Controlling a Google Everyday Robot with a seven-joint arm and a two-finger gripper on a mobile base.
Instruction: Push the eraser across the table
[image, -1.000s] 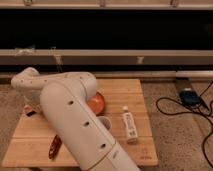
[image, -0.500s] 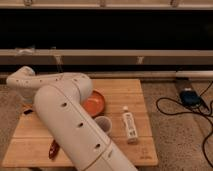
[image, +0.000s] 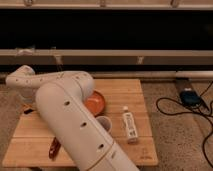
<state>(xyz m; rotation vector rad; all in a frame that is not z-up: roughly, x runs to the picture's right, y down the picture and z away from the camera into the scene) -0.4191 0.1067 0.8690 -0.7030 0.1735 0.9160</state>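
Note:
My white arm (image: 70, 120) rises from the bottom of the camera view and bends back to the left edge of the light wooden table (image: 135, 90). The gripper (image: 25, 104) hangs at the end of the forearm, low over that left edge and mostly hidden by the arm. Right beside it a small dark block with a reddish edge, the eraser (image: 30, 110), peeks out on the table top. Whether the gripper touches the eraser cannot be seen.
An orange bowl (image: 96, 102), a white cup (image: 103, 121) and a white bottle (image: 130, 126) lying flat sit mid-table. A slim dark-red object (image: 54, 148) lies at the front left. Cables and a blue device (image: 190, 97) are on the floor at right.
The arm's elbow has swung a little further left and the big link now covers more of the table's left half. The bowl, cup and bottle have not moved.

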